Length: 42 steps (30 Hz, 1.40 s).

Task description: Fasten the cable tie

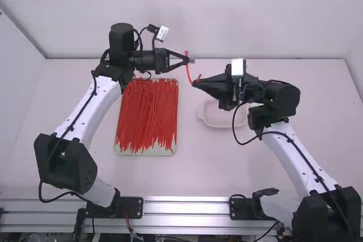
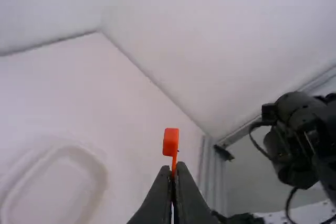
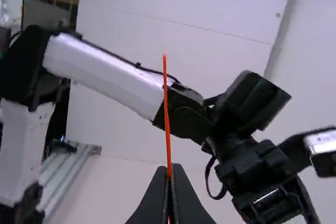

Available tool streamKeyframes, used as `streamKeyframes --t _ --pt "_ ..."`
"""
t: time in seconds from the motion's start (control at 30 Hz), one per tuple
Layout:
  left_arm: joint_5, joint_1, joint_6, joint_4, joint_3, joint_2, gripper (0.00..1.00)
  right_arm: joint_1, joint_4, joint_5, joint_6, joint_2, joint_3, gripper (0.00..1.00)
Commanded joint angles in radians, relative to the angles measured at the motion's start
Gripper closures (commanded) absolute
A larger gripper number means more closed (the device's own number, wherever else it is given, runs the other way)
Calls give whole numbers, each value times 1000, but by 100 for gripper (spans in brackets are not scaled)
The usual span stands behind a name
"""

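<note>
Cable tie (image 1: 198, 76): in the air at upper centre of the frame, between both grippers.
Left gripper (image 1: 189, 59): fingers shut just under the tie's head (image 2: 170, 142).
Right gripper (image 1: 194, 83): fingers shut on the strap (image 3: 166, 108), which runs straight out past them.
Alignment: strap tip away from the head, apparently not yet threaded.
Tray (image 1: 146, 152): loose red ties, left of centre.
Dish (image 1: 204, 119): on the surface under the right gripper.

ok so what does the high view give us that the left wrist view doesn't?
High only: the tray of spare red cable ties, and the right gripper shut on a red tie strand. Left wrist only: a close look at the orange tie head poking past the left gripper's shut fingers. Both: the white dish and part of the right arm.
</note>
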Motion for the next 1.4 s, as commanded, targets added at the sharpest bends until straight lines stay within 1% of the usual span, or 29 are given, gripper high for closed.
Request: streamKeyframes --t 0.0,0.03,0.1,0.13,0.27,0.33,0.43,0.6,0.7,0.77,0.83,0.97,1.2,1.37 --pt "-1 -2 150 37 -7 -2 98 -11 -23 111 179 -14 -3 100" --pt "-2 -2 150 41 -8 -2 98 -16 -32 123 191 -14 -3 100" --pt "-6 -2 149 130 -8 -2 98 -55 -109 178 263 -14 -3 100" --pt "-4 -2 150 156 -8 -2 98 -62 -121 180 274 -14 -3 100" --pt "-7 -1 155 300 -8 -2 98 -91 -179 145 366 -14 -4 100" --pt "-4 4 246 325 -8 -2 98 -105 -209 119 425 -14 -4 100" --pt "-4 3 343 310 -8 -2 98 -119 -272 61 483 -14 -4 100" --pt "-3 3 351 298 -8 -2 98 -107 -339 -32 489 -14 -5 100" --pt "44 3 389 298 -8 -2 98 -72 -389 -51 486 -14 -6 100" --pt "109 3 450 291 -8 -2 98 -56 -417 -55 486 -14 -5 100" --pt "200 3 534 264 -8 -2 98 -24 -486 -56 486 -14 -5 100" --pt "213 0 602 199 -8 -2 98 10 -561 -53 467 -14 -6 100" --pt "207 -63 748 79 -8 -2 98 55 -562 -6 497 -14 -6 100" --pt "206 -69 751 79 -8 -2 98 39 -562 -5 524 -14 -6 100"
